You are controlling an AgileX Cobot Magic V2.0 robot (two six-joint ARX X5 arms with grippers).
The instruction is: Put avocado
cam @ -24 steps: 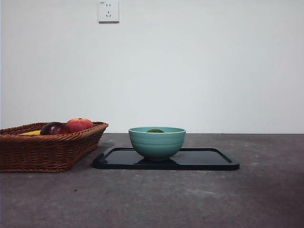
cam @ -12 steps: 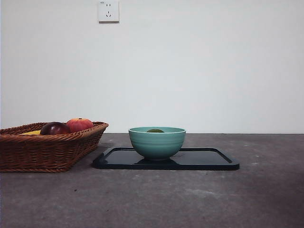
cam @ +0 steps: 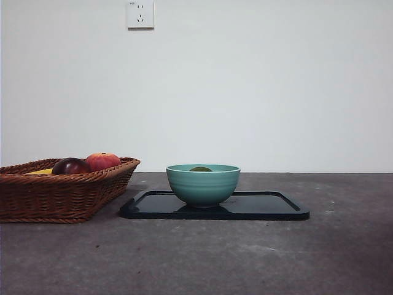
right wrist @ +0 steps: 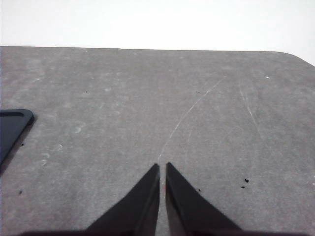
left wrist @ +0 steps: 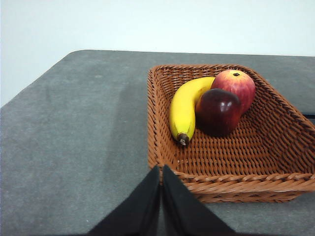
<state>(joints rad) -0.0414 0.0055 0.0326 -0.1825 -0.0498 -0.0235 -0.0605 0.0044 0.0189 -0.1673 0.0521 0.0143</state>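
Note:
The avocado (cam: 201,169) lies inside a teal bowl (cam: 203,185); only its dull dark-green top shows above the rim in the front view. That bowl stands on a black tray (cam: 270,208) in the middle of the table. My left gripper (left wrist: 161,169) is shut with nothing in it, held back from the near corner of a wicker basket (left wrist: 246,184). Over bare table right of the tray, my right gripper (right wrist: 162,167) is shut and holds nothing. Neither arm shows in the front view.
The wicker basket (cam: 61,193) at the left holds a banana (left wrist: 184,108), a dark maroon fruit (left wrist: 218,111) and a red-orange fruit (left wrist: 235,83). A corner of the black tray (right wrist: 11,127) shows in the right wrist view. A wall with a socket (cam: 140,15) stands behind the table.

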